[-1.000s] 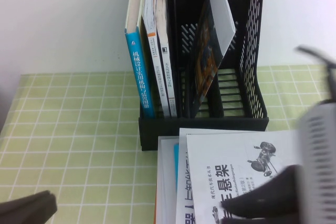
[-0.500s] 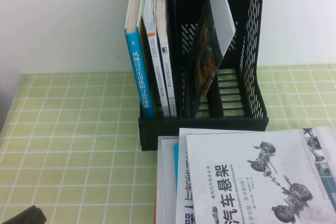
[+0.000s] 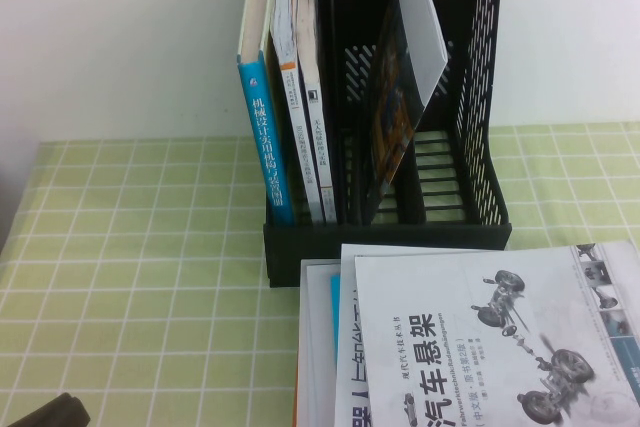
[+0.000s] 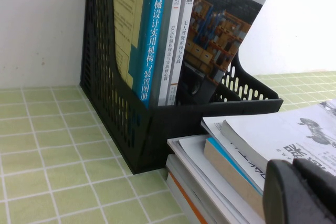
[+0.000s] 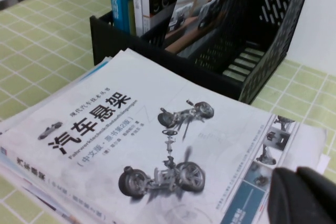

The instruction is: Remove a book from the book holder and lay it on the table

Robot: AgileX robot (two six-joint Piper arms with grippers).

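Note:
The black book holder [image 3: 478,97] stands at the back of the table. Its left slot holds a blue-spined book [image 3: 262,137] and two white-spined books [image 3: 310,117] upright. A dark-covered book [image 3: 395,97] leans in the middle slot. In front lies a stack of books topped by a white book with a car-suspension picture [image 3: 490,337]. My left gripper [image 4: 302,192] is shut and empty, well above the table, left of the stack; only a dark bit of it [image 3: 45,413] shows in the high view. My right gripper [image 5: 304,195] is shut and empty, over the top book's near right corner.
The table has a green checked cloth [image 3: 130,247] with open room left of the holder and a strip to its right [image 3: 580,177]. A white wall stands right behind the holder.
My right arm has drawn back out of the high view from over the top book. My left arm has sunk lower in the bottom left corner. The books have not moved.

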